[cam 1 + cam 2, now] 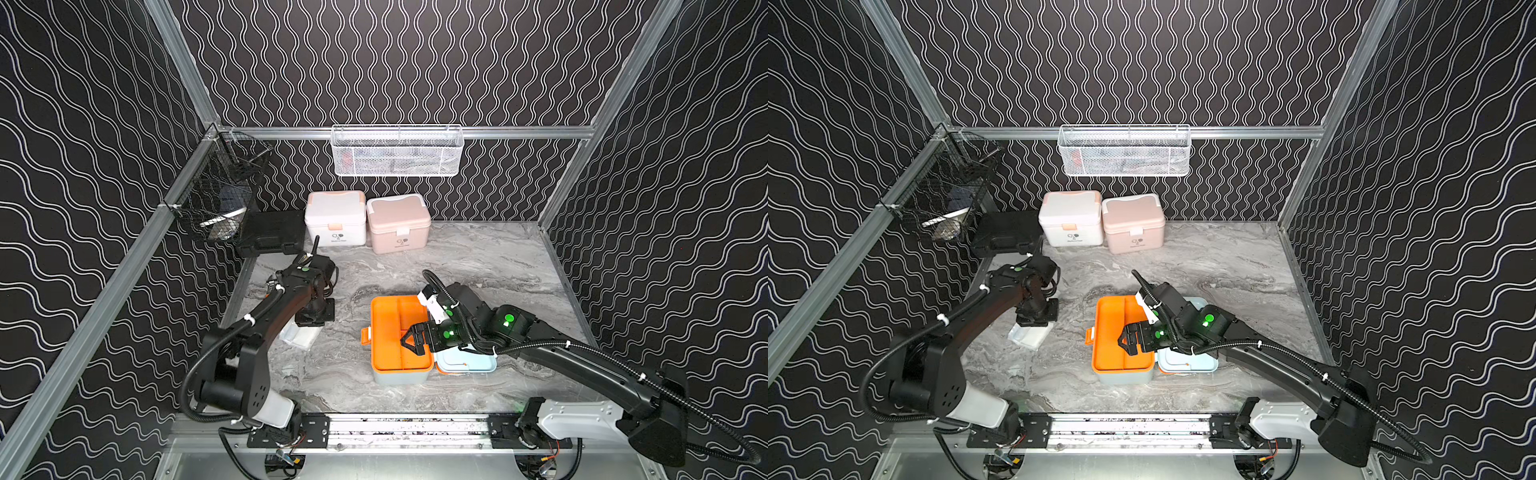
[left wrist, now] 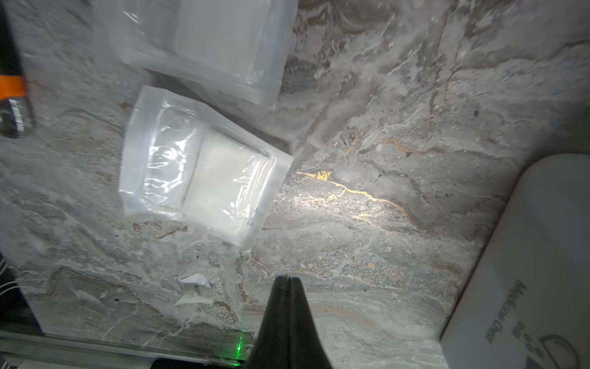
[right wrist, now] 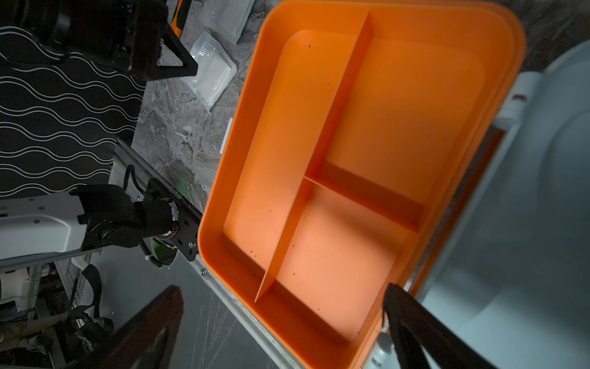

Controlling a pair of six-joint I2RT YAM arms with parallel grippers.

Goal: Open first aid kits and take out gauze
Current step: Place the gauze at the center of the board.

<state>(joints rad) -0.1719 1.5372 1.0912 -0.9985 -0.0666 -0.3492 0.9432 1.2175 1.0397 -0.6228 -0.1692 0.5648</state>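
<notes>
Walls: black with white wavy lines on three sides, closing in a grey marbled table (image 1: 478, 266).
Rear rail: carries a white wire basket (image 1: 397, 151) at the middle and the left side rail a black wire basket (image 1: 216, 199) near the corner.
Back row: lines up a black hard case (image 1: 272, 232), the white kit (image 1: 336, 218) with peach trim and the pink kit (image 1: 398, 224) side by side against the wall, both kits with lids down.
Front middle: holds the light blue kit (image 1: 401, 376), its lid (image 1: 465, 361) swung over to the right and lying flat on the table under the right arm.
Tray: orange tray (image 1: 395, 328) seated in the top of the light blue kit, split into three compartments, bare orange floor showing in each.
Gauze: two gauze packets (image 2: 204, 179), white pads in clear wrap, lying flat on the table to the left of the light blue kit and apart from it; edges close together, touching or not cannot be told.
Left arm: left hand (image 2: 289, 281) points down at the table just beside the packets, fingers pressed together with nothing between them.
Right arm: right hand (image 3: 281, 290) hangs over the orange tray, fingers spread wide, gripping nothing.
Scrap: small white paper scrap (image 2: 194, 289) on the table near the left hand's tips.
</notes>
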